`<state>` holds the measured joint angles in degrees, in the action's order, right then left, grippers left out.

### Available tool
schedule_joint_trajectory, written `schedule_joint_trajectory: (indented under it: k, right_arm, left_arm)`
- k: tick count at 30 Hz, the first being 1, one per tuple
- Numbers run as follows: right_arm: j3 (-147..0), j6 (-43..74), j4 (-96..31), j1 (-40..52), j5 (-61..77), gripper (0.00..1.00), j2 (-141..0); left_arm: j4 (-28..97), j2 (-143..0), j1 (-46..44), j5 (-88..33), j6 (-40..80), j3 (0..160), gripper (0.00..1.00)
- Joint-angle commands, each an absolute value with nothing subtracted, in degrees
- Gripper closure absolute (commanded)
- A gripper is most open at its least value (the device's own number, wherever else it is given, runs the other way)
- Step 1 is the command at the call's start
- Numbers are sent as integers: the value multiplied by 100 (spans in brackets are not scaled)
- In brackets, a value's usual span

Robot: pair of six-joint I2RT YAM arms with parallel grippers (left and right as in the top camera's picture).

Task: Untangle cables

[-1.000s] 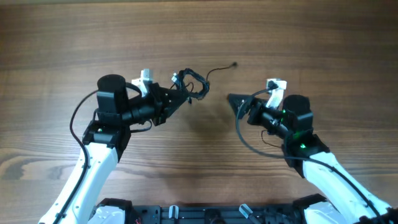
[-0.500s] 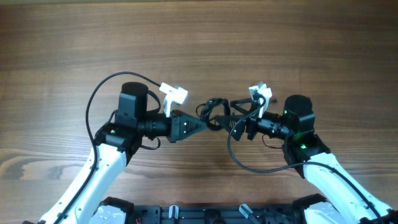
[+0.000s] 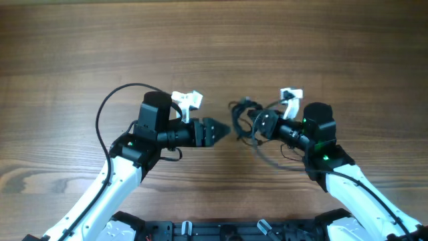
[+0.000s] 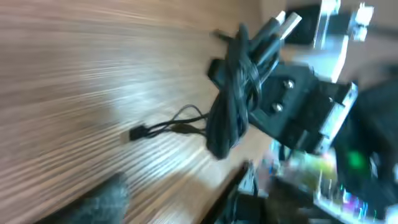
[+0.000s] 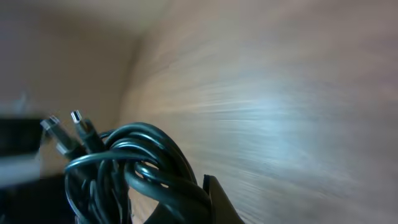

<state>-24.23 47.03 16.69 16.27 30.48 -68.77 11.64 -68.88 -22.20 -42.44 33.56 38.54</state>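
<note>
Closest to me in the overhead view, both white arms come up from the near edge and turn in toward each other over the middle of the bench (image 3: 214, 40). My left fingers (image 3: 214, 131) point right and stand spread, released, with nothing between them and a small gap from their tips to the cable bundle (image 3: 242, 119). My right fingers (image 3: 257, 126) are clenched on that bundle, which sits between the two arms, just beside the left tips, and looks lifted off the wood. The left wrist camera faces it directly: a tight knot of black cord is pinched against the right arm's black finger plate, with silvery plug tips (image 4: 283, 23) sticking out past the top. One thin loose strand (image 4: 171, 124) trails down to a small plug close to the bench; I cannot tell whether it touches. On the right wrist camera the loops fill the lower left, with two metal plugs poking up, and beyond them runs the wood grain of the bench
</note>
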Motion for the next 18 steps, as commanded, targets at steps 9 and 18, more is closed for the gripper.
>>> schedule_joint_trajectory:
  k: [9,18]
  right_arm:
    - [-2438,6858,1282,1621,2797,96,-6829]
    - [-2438,6851,1278,1623,3116,95,-6829]
  left_arm:
    - [36,-7183,-3022,-2729,5601,3905,17]
    - [-550,-7841,-3367,-2692,5776,3905,67]
